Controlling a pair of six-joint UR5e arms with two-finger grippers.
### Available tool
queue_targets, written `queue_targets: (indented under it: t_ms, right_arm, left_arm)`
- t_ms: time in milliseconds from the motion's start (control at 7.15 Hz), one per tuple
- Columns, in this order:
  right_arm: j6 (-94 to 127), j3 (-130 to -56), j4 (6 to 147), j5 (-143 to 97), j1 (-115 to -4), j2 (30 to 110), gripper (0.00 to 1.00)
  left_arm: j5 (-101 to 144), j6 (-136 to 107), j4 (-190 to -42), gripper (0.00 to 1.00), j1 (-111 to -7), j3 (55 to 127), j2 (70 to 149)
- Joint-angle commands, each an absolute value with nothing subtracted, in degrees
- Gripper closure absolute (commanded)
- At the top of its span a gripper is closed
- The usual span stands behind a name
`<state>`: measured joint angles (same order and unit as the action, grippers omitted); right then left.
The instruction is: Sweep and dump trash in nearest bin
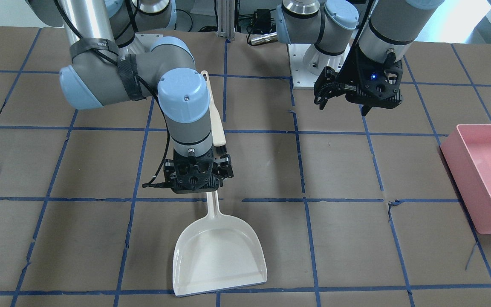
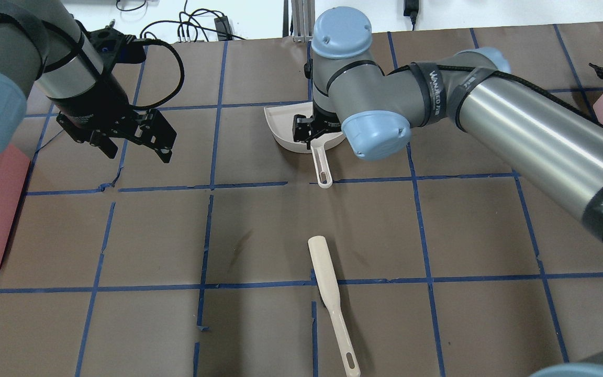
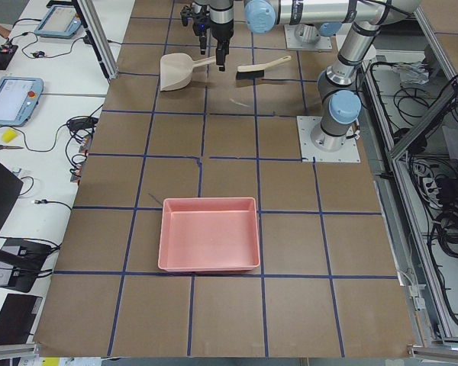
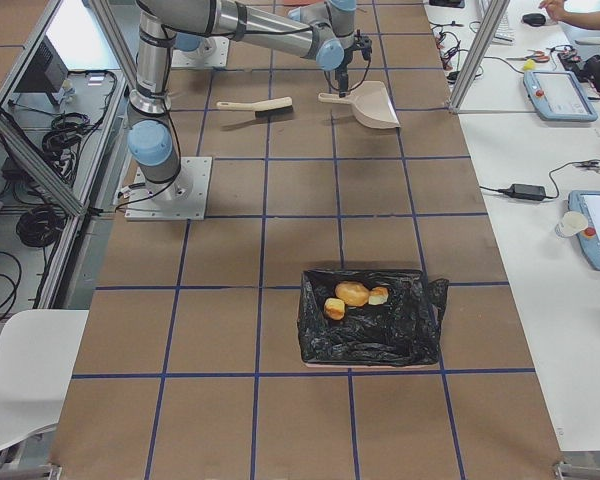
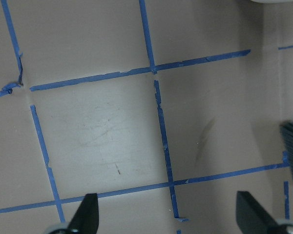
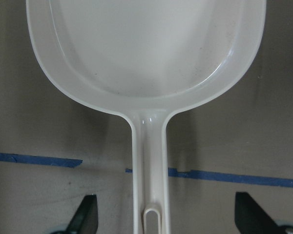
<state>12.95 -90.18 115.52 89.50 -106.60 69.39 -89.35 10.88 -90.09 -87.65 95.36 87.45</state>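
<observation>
Exterior right gives you the answer on progress: the trash (image 4: 352,293) sits inside the black-bag-lined bin (image 4: 420,335) at the robot's right end of the counter (image 4: 230,330). On that showing, I judge the sweep and the dump as done. You can count three pieces in there: one tan-brown lump (image 4: 350,296) and two smaller pale chunks (image 4: 334,309), all lying close together on the black liner.

Both tools lie flat on the counter. You have one dustpan (image 1: 220,251), its pan empty, and one brush (image 2: 327,283), set apart from it on the robot's side. The right claw (image 1: 196,177) hangs over the dustpan handle with its fingers spread to either side, pinching nothing. The left claw (image 2: 138,147) hovers over bare counter, also spread and empty.

You have two bins: the black-lined one holding the trash, and one pink bin (image 3: 209,267) at the robot's left end, with nothing in it.

What is left, as I read it, is at most pulling both arms clear.
</observation>
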Motion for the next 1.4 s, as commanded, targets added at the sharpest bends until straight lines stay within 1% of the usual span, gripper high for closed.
queue_targets:
  t_ms: [0, 280, 559, 1258]
  right_arm:
    - [10.0, -88.0, 101.8, 89.0, -99.8, 79.1, 0.0]
    - [7.0, -88.2, 91.9, 89.0, -93.6, 89.4, 0.0]
    - [7.1, -90.2, 86.5, 89.1, -92.2, 91.0, 0.0]
    - [6.9, -89.7, 86.7, 89.2, -92.1, 91.8, 0.0]
  left_arm:
    - [-89.4, 11.2, -90.1, 0.0, -87.7, 95.4, 87.2]
    - [-89.4, 11.2, -90.1, 0.0, -87.7, 95.4, 87.1]
    - [-89.4, 11.1, -90.1, 0.0, -87.7, 95.4, 87.1]
    - [-89.3, 11.0, -90.1, 0.0, -87.7, 95.4, 87.1]
